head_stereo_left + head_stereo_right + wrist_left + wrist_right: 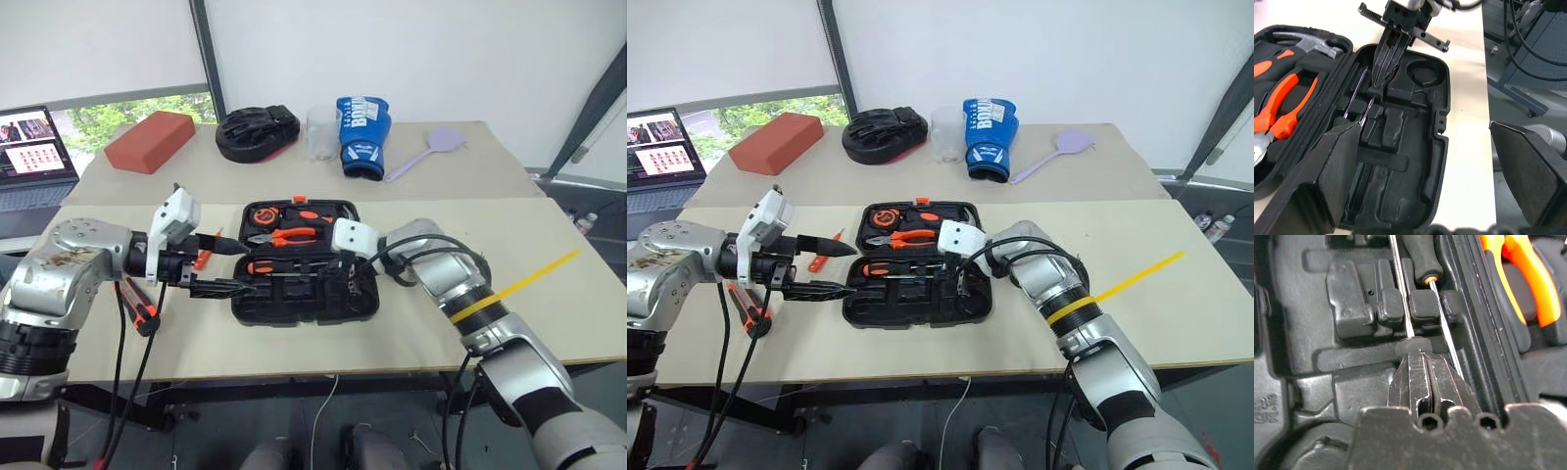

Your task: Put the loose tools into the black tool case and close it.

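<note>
My right gripper (pixel 1420 360) pressed together over a screwdriver shaft (pixel 1400 289) in the black tool case (pixel 323 304), my left gripper (pixel 217 262) spread at its left edge.

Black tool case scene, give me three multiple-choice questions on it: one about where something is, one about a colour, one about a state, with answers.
1. Where do the orange-handled pliers lie?
A. In the far half of the black tool case
B. On the back table
C. On the floor

2. What colour is the boxing glove on the back table?
A. Red
B. Blue
C. Green

3. What state is the black tool case in?
A. Closed and latched
B. Open, both halves lying flat
C. Standing on its edge

Answers:
1 A: the head views show the pliers seated in the half farther from the robot.
2 B: the glove beside the clear cup is blue with white lettering.
3 B: the moulded slots of both halves face up.
</note>
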